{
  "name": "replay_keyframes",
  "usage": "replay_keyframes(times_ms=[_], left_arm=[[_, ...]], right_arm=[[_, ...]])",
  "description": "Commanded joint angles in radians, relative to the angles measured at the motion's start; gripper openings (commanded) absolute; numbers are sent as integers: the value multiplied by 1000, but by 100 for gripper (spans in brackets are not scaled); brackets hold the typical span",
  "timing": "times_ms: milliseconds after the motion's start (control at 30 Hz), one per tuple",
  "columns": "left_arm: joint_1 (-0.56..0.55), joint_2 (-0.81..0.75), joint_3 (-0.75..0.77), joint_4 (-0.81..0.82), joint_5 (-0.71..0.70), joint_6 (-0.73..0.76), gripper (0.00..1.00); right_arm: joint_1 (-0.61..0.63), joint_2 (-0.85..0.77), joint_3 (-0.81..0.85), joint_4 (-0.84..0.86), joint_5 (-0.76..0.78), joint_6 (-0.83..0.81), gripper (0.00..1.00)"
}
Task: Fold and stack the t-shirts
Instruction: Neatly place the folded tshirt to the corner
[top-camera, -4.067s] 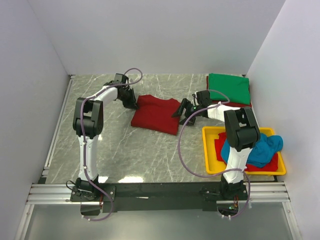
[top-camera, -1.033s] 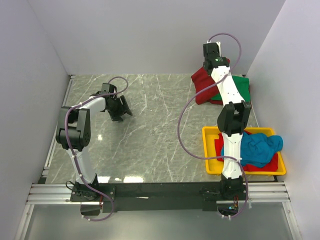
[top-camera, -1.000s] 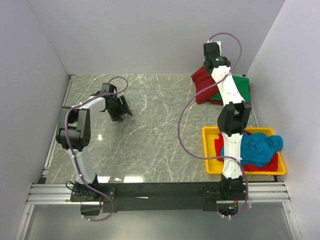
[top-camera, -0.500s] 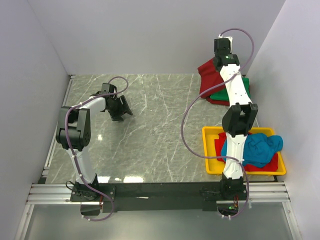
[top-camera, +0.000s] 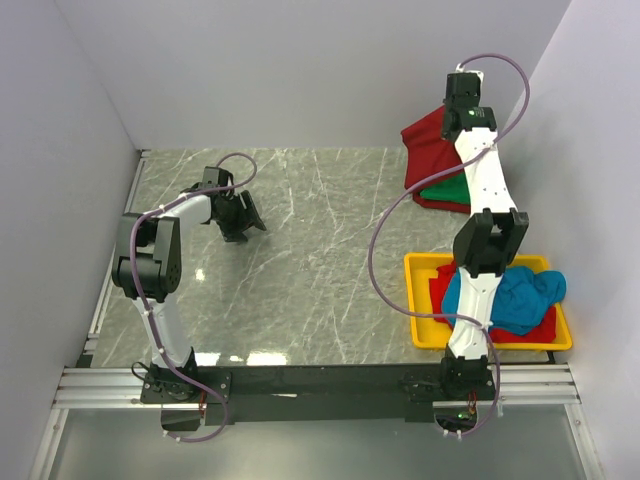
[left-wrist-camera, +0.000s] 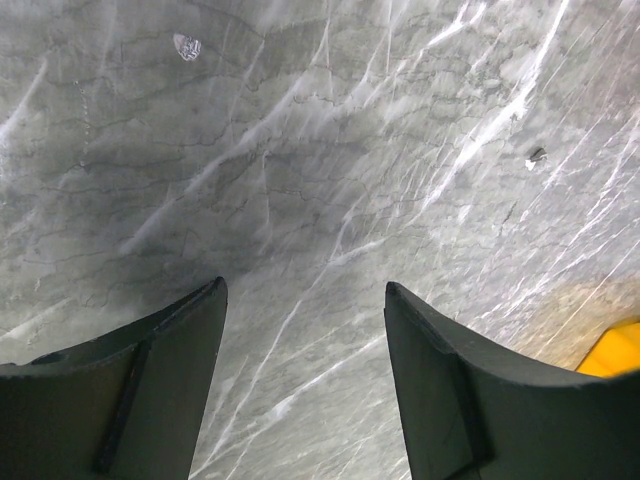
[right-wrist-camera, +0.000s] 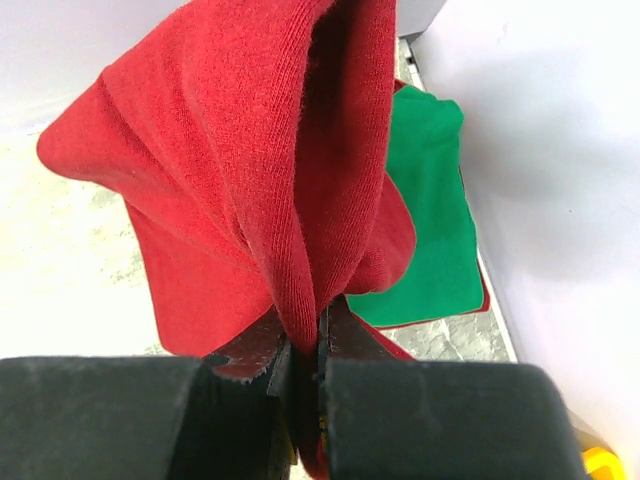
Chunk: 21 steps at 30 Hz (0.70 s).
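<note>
Red t-shirt (right-wrist-camera: 250, 180) has left the middle of the counter (top-camera: 320, 270) and now hangs bunched from the right fingers (right-wrist-camera: 300, 370), clenched on its fold, lifted over the folded green t-shirt (right-wrist-camera: 430, 230) lying beneath and ahead of them; left fingers (top-camera: 238, 218) released, empty, well apart to their left.

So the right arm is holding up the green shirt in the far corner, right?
No, the shirt it holds up is dark red, not green. The right wrist view shows the right gripper shut on the dark red shirt; the green shirt lies flat below it.
</note>
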Motion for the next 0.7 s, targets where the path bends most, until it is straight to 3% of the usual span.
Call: replay_keyframes(times_ms=[0, 667], left_arm=[[-2, 17, -28, -16, -1, 15, 71], [-2, 31, -16, -30, 13, 33, 71]], right_arm=[[-17, -85, 23, 47, -6, 20, 0], [-77, 13, -8, 60, 33, 10, 0]])
